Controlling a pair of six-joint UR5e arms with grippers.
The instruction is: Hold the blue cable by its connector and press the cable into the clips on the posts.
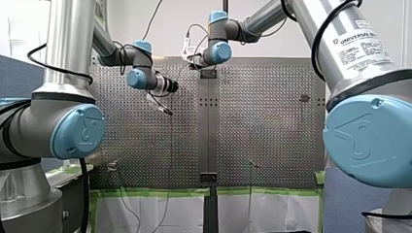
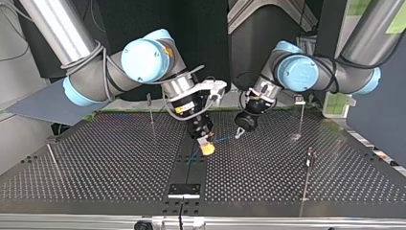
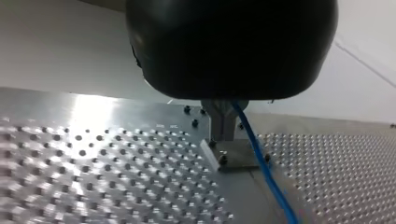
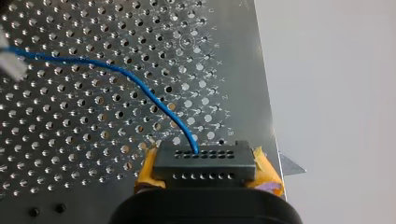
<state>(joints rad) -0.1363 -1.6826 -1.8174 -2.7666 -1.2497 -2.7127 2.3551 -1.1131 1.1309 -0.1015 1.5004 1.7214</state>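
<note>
In the right wrist view my right gripper (image 4: 205,179) is shut on the black connector (image 4: 204,162), which sits between its yellow pads (image 4: 268,175). The blue cable (image 4: 140,86) leaves the connector and arcs over the perforated plate to a pale fingertip at the far side. In the top view my right gripper (image 2: 207,148) hangs low over the table's middle strip. My left gripper (image 2: 238,133) is just beside it, and the blue cable (image 2: 222,140) runs between them. In the left wrist view the metal fingers (image 3: 223,122) stand together, with the blue cable (image 3: 261,163) coming out beside them.
Thin clip posts (image 2: 151,112) stand on the perforated table (image 2: 95,158): one behind my right arm, two at the top view's right (image 2: 301,117) (image 2: 307,175), one leaning at its left (image 2: 52,158). A black bracket (image 2: 184,189) sits at the near edge.
</note>
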